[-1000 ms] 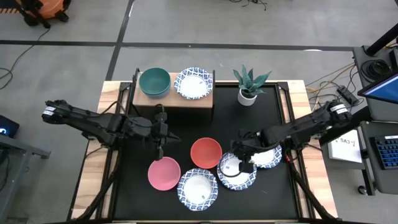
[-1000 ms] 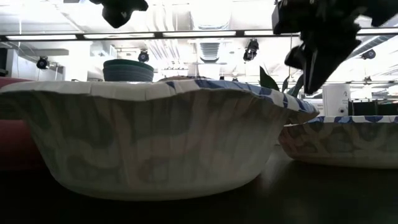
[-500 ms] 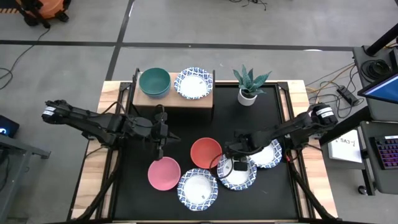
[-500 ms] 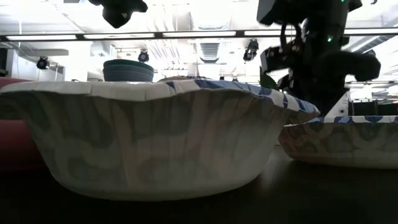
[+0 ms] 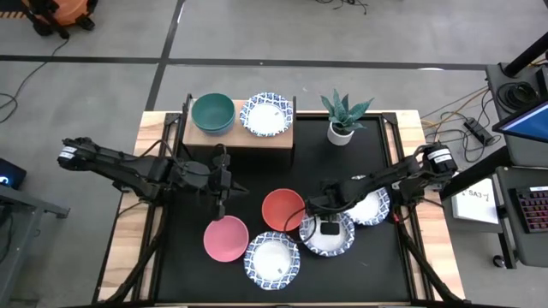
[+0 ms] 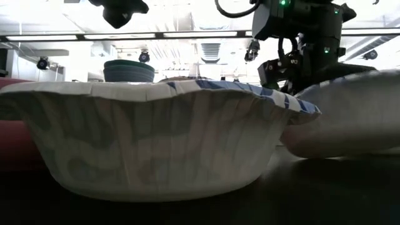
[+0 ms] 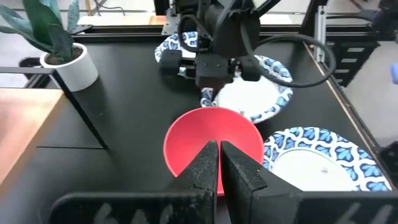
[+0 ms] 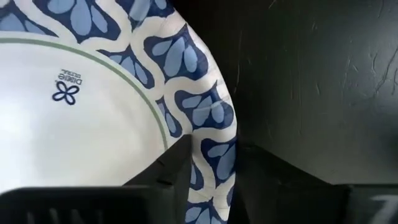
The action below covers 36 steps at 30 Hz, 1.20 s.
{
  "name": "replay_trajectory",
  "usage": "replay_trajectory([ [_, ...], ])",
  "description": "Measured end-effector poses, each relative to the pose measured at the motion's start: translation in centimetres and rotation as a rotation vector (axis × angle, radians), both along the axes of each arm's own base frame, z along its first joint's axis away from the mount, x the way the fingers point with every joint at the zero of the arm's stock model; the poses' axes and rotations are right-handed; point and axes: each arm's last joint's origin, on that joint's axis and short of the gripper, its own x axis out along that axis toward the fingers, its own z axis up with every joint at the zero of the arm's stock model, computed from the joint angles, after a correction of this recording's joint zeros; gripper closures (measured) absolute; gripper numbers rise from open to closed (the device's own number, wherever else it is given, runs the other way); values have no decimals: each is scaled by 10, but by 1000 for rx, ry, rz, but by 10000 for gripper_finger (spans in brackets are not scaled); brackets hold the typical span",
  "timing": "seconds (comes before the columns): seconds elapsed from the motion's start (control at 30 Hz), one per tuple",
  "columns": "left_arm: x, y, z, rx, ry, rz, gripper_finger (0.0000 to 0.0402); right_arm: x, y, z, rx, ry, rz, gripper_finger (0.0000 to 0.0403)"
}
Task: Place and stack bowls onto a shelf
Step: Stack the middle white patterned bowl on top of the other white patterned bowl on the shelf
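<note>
**Two spots on the shelf filled, five bowls left on the table**

Nearest the front edge, a patterned bowl [image 5: 273, 260] and the pink bowl [image 5: 226, 239] sit untouched on the table [image 5: 257, 184]. Just behind them the right gripper [image 5: 318, 217] is down on a second patterned bowl [image 5: 328, 235], its fingers straddling the rim, one inside and one outside, as the right wrist view shows; I judge this the next bowl to go. A third patterned bowl [image 5: 370, 206] lies partly under the right arm, the red bowl [image 5: 282, 210] just beside the gripper. The left gripper [image 5: 222, 199] hovers over the table near the red and pink bowls, fingers pressed together, holding nothing.

At the back, the shelf [image 5: 240, 137] carries the green bowl [image 5: 212, 112] and a fourth patterned bowl [image 5: 266, 114]; a plant [image 5: 342, 115] stands beside it.

The blue bowl seems to sit under the green one, only an edge showing, so I cannot be sure. In the low view the near bowl fills the frame and blocks most of the rest.
</note>
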Motion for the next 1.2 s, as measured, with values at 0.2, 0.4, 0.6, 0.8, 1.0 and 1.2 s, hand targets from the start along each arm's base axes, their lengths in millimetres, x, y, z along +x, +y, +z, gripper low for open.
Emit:
replay_trajectory([
  [0.2,0,1,0,10,0,18,402,-3,0,11,39,-34,-13,382],
  [0.4,0,2,0,46,-5,60,402,-9,1,36,122,-79,-39,393],
  [0.6,-1,5,2,101,-26,151,402,-22,-5,81,220,-54,-128,394],
  [0.8,-8,11,17,161,-84,267,402,-23,-21,142,304,-210,-247,394],
  [1.0,-21,13,39,196,-156,253,402,-11,-61,197,308,-423,-520,394],
  [1.2,-39,17,54,203,-223,251,402,6,-116,227,251,-557,-632,394],
])
